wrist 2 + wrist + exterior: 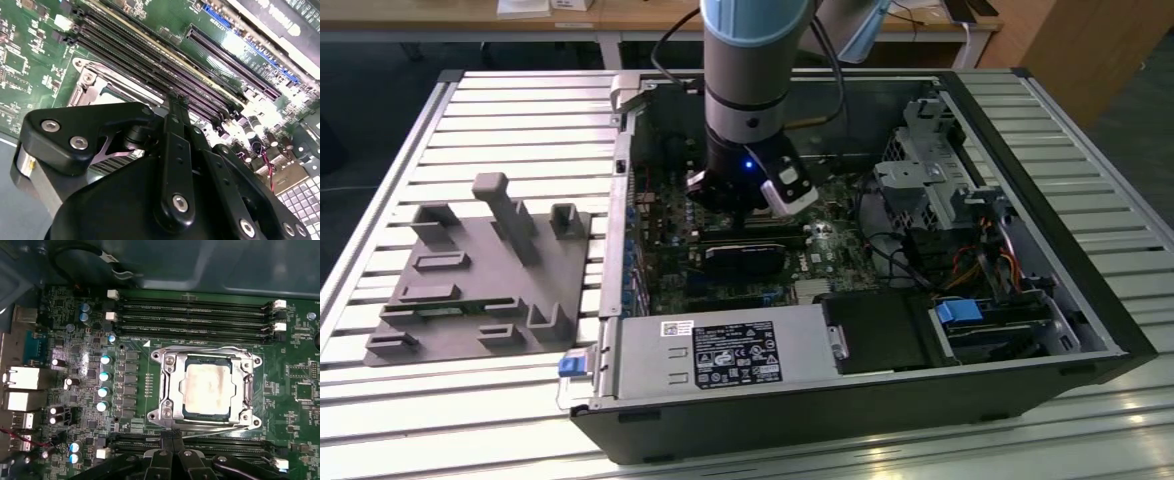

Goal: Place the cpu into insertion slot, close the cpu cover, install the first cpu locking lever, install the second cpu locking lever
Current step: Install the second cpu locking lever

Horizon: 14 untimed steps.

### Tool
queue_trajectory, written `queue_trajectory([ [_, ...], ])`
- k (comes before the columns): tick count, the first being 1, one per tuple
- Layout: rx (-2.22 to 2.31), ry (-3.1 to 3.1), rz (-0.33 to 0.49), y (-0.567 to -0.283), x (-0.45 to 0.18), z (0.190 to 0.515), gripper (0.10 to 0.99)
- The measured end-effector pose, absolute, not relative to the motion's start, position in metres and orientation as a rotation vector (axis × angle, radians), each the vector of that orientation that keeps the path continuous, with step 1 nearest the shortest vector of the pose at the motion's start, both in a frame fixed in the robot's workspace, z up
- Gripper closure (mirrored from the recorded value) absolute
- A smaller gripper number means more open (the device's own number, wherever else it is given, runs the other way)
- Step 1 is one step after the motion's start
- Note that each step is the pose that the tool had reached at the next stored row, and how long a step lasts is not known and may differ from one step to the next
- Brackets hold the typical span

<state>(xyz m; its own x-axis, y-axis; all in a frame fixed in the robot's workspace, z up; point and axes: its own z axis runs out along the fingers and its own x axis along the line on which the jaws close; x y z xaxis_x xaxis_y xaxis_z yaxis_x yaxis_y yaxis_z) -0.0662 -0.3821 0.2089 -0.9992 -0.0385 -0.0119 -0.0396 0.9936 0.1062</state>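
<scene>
In the exterior view, going left to right: a grey fixture block (474, 275) sits on the slatted tabletop (400, 150), then comes the open computer case (854, 400), with the arm (747, 90) reaching straight down into its middle at about twelve o'clock from the black block (744, 262) on the board.

In the first wrist view, the capacitors (104, 382) stand at nine o'clock from the socket. The cpu (207, 387) already lies in the insertion slot (186, 412), its dull metal top showing through the window of the cpu cover (167, 385), which lies flat over it. A thin locking lever (200, 348) runs along the twelve o'clock edge of the frame, and another wire-like one (210, 427) along the six o'clock edge.

The hand (172, 452) hovers just at six o'clock from the socket, near that lower lever; its two slim fingers (177, 442) stand pressed together, gripping nothing.

Judging from this, the risk is a slip. If the closed tips ride off the thin lever, they could scrape the green board (295, 405) or strike the memory slots (195, 315) nearby. A lever pushed without catching its hook would leave the cover loose on the chip.
</scene>
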Motion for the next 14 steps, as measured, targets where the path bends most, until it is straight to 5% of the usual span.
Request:
queue_trajectory([
  [14,-0.061,3.124,0.202,-0.3822,-0.0712,0.2003,0.980],
])
